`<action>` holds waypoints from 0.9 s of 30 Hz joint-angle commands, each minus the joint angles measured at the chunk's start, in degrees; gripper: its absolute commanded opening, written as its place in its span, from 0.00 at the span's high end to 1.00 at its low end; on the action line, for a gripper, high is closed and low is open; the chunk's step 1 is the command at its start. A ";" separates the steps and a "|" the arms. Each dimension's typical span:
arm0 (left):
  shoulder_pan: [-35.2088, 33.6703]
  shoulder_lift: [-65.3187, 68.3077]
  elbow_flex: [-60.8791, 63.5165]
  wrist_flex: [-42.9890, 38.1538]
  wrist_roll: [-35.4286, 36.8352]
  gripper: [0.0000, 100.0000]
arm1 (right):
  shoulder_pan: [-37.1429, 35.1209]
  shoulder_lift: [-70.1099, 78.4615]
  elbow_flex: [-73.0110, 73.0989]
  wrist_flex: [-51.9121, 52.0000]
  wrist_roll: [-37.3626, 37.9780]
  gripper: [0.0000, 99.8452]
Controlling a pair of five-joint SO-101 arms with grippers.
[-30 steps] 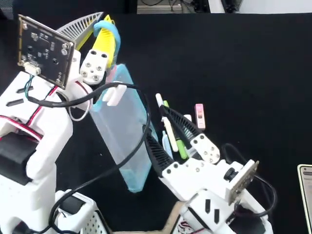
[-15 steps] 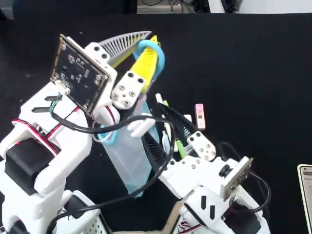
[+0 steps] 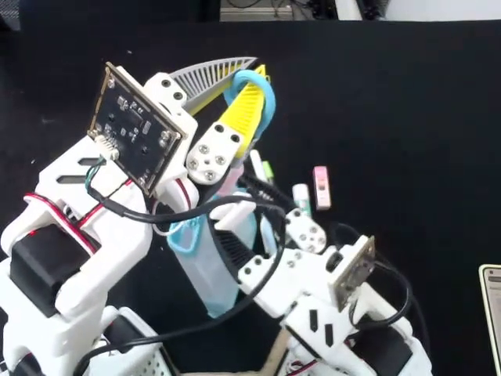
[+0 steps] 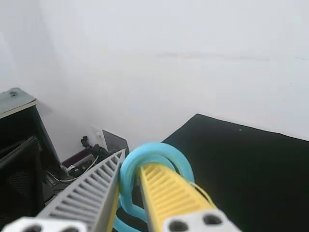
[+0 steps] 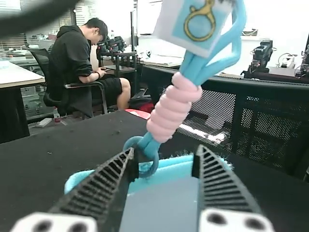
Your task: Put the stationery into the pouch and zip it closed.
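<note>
While your left gripper (image 3: 255,70) pinches the sky-blue cord loop (image 4: 157,152) overhead, the clear-blue plastic pouch (image 5: 159,200) has its top end between your right gripper's (image 5: 165,151) parted fingers.

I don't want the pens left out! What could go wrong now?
The pouch is held up by its blue loop in the left gripper; if the loop slips, it drops. The open right gripper straddles the pouch's end beside the pink cord and could snag it. The pens lie on the table near the arms and might get knocked.
</note>
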 commanded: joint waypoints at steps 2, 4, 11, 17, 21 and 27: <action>0.40 -0.70 -3.12 -1.49 -0.09 0.97 | -0.62 0.57 -0.31 0.00 0.53 0.92; 0.48 -0.70 -3.12 -1.49 -0.09 0.97 | -0.70 0.22 -0.22 0.00 1.32 0.99; 0.57 -0.70 -3.12 -1.41 0.18 0.97 | -0.53 0.13 -0.31 0.00 3.69 0.99; 0.92 -0.70 -3.12 -0.88 0.26 0.97 | 4.84 0.13 -0.66 -0.53 3.34 0.99; 1.01 -0.79 -3.12 0.18 0.35 0.97 | 7.21 0.13 -1.80 -0.35 3.16 0.99; 1.01 -0.79 -3.12 2.81 4.22 0.91 | 7.38 0.13 -1.71 -0.44 3.25 0.99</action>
